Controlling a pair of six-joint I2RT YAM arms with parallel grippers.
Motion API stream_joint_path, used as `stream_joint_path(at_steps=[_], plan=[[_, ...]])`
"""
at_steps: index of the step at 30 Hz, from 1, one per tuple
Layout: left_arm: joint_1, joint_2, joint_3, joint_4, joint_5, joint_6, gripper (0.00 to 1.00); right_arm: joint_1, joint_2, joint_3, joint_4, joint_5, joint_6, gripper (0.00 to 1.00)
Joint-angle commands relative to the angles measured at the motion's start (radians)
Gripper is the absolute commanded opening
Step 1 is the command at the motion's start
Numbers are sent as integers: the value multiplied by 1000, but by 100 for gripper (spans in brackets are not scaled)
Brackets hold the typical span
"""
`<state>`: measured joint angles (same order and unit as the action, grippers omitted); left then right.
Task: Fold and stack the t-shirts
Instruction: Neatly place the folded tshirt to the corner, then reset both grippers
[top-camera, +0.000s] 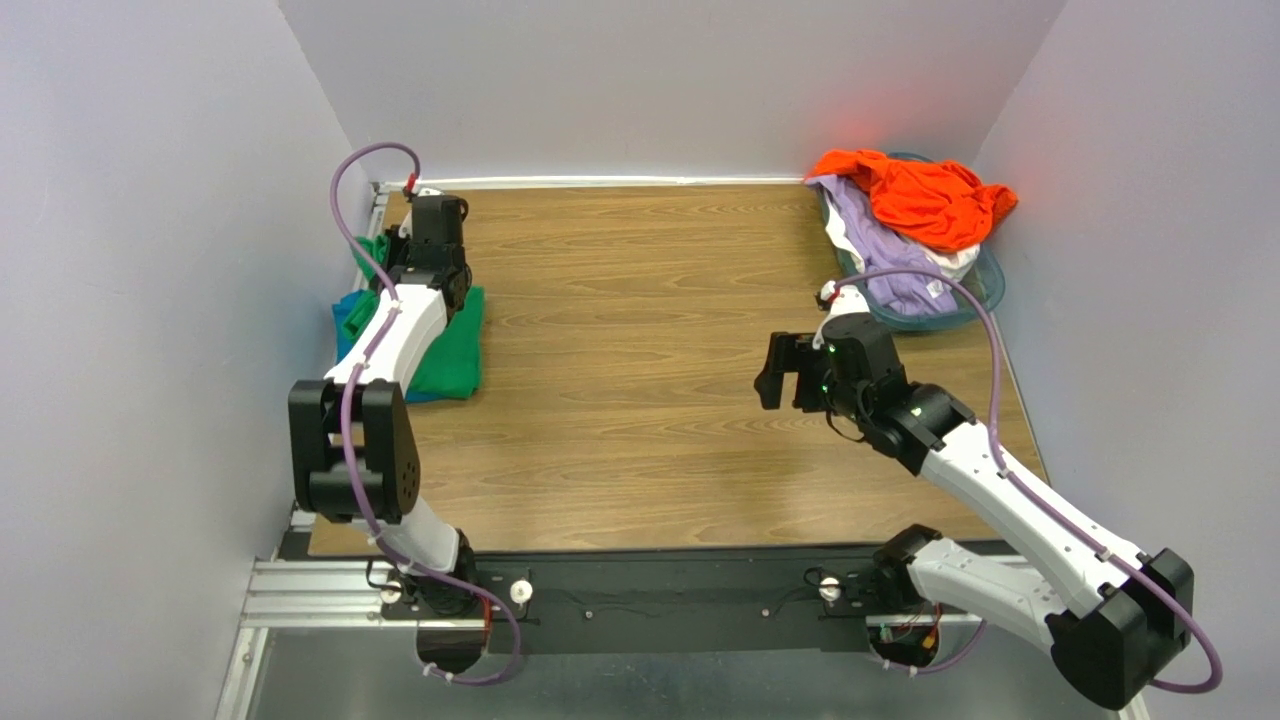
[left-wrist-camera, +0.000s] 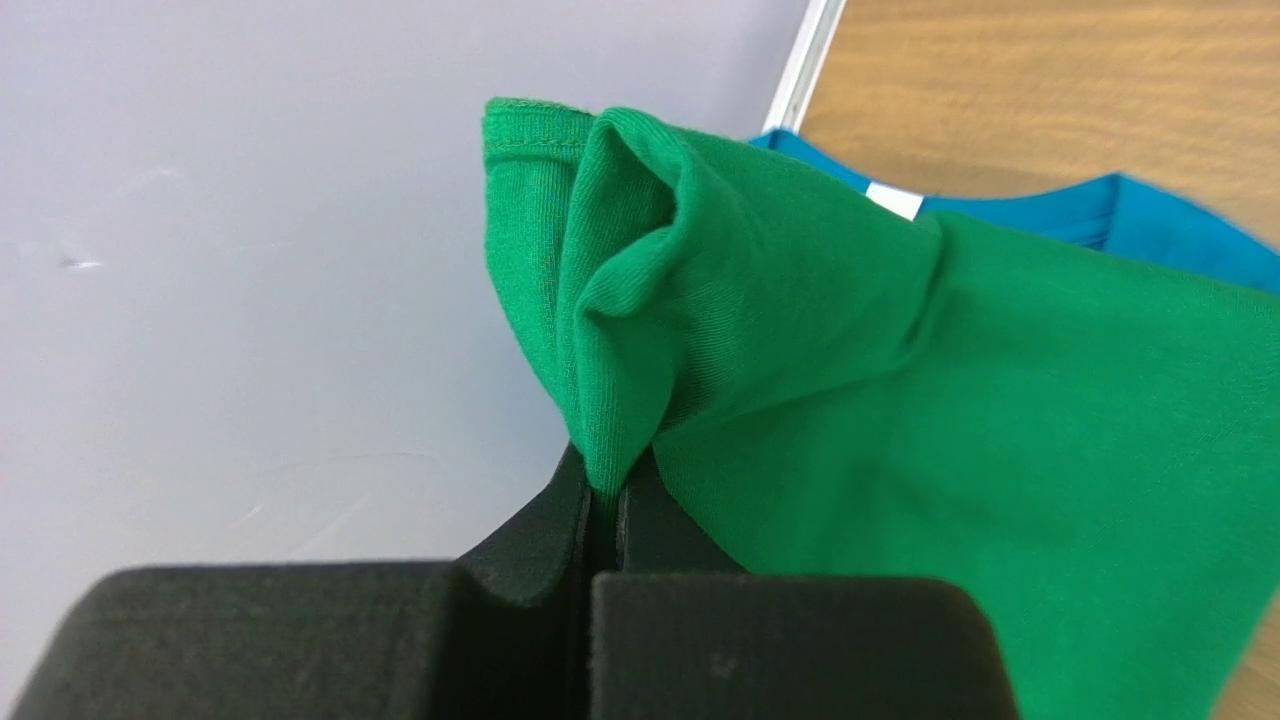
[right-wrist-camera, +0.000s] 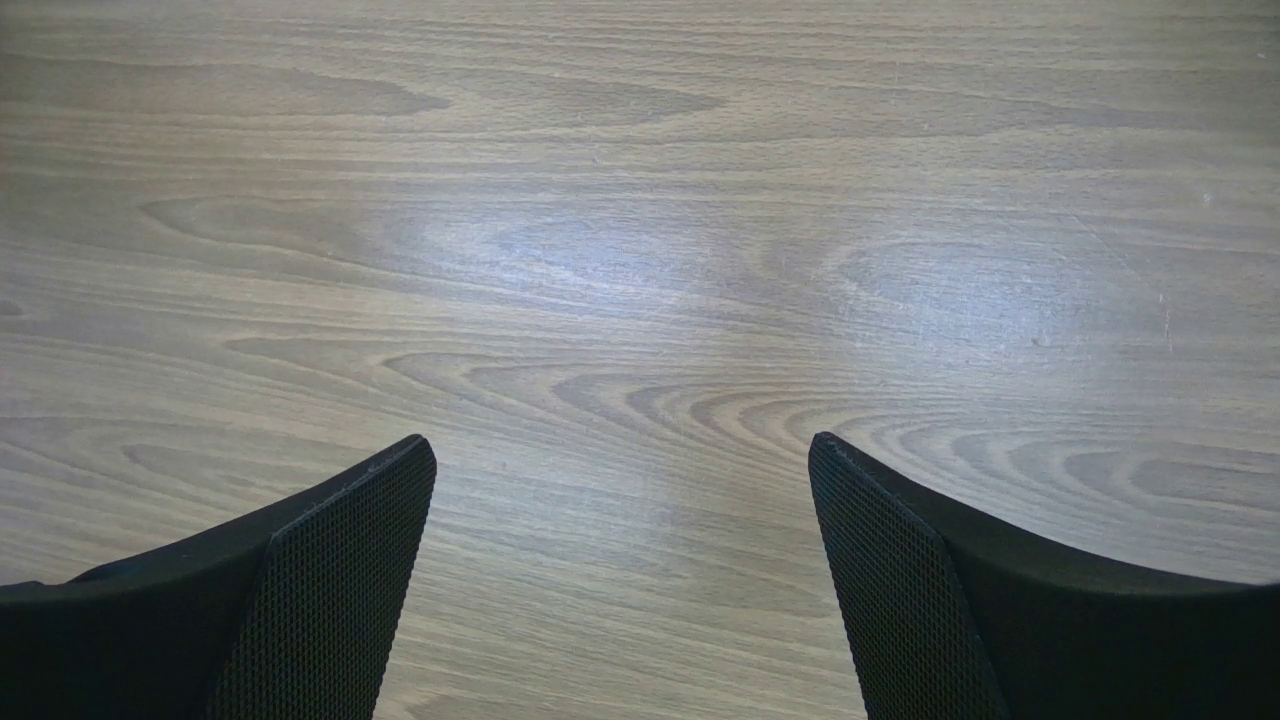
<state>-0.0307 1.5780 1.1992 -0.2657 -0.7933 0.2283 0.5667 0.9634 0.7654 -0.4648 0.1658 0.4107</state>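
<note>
Reaching along the left edge of the table (top-camera: 631, 300), my left arm has its elbow folded back near the base and its forearm running out over the green shirt (left-wrist-camera: 932, 435) toward the far left corner. My left claw (left-wrist-camera: 609, 503) is pressed together on a bunched fold of that shirt. The cloth puckers up out of the black jaws into a soft, rounded crease, with a stitched hem showing at its top edge. It is a fine, matte knit, and from above it lies as a flat, roughly square fold against the left wall (left-wrist-camera: 226, 225). The teal shirt (left-wrist-camera: 1142, 218) lies under it, touching it. Its ribbed collar and a small white tag peek out along the far side, and a teal corner juts toward the wall. My right arm swings out wide to the right from its base, then bends back in, so the wrist hangs above the right half of the table. My right claw (right-wrist-camera: 619, 450) points down at the bare wood, spread wide and holding nothing. Its fingers (right-wrist-camera: 331, 585) are black and curved, with a fine dimpled mesh on the inner pads, and only pale wood grain with a soft sheen shows between them. In the far right corner sits the basket (top-camera: 984, 278), clear bluish plastic. The orange shirt (top-camera: 917, 195) is crumpled on top of the heap in it, and the lavender shirt (top-camera: 887, 255) lies under it inside the basket.
</note>
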Motion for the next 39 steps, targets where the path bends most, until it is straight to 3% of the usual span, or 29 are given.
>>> stream_joint_path(at_steps=[1,11,12,15,16,17,30,36,39], plan=[[22,33,33,62,-53,-17,0,-2,8,-17,-11,0,10,100],[81,102,62,36,-50,-72,0,-1,31,-17,-11,6,8,100],[86,102,62,33,-47,-87,32,-2,31,-17,-11,5,8,100],[91,94,59,33,-53,-98,62,-2,31,-15,-11,6,8,100],[94,88,60,31,-53,-106,92,-2,31,-15,-12,6,8,100],[94,83,62,26,-52,-106,98,-2,29,-15,-11,6,8,100],[95,-94,103,-29,22,-174,98,-2,28,-12,-11,29,14,100],[83,-232,149,-104,155,-283,98,-2,17,-8,-11,70,20,100],[74,-331,135,-104,297,-349,98,-2,-2,-8,-11,96,20,100]])
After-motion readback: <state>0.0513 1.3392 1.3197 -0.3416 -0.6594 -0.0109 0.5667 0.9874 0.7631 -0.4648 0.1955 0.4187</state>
